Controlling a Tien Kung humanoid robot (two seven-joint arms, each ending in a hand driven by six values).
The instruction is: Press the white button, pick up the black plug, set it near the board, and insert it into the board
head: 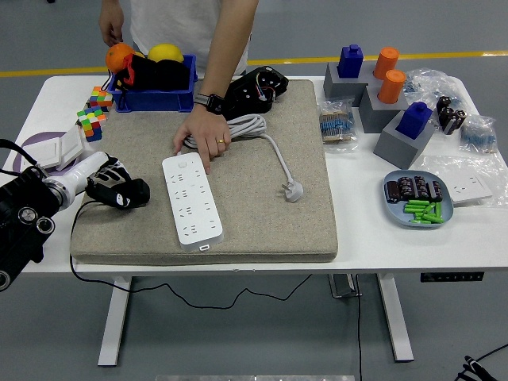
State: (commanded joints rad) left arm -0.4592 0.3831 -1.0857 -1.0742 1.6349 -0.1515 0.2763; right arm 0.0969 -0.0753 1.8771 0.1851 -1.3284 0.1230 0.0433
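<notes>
The plug (131, 192) is seen on the mat (262, 198), left of the board (191, 198) and apart from it. The left hand (111, 182) is laid over the plug, its fingers (119, 176) curled around it. A person's hand (202, 139) is rested at the board's far end, beside a coiled white cable (242, 127). The mat is carried by the counter (397, 238).

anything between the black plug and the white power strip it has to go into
Nothing visible does. The left hand is closed on the black plug at the mat's left edge, and only bare mat lies between it and the power strip. A person's hand rests at the strip's far end.
</notes>
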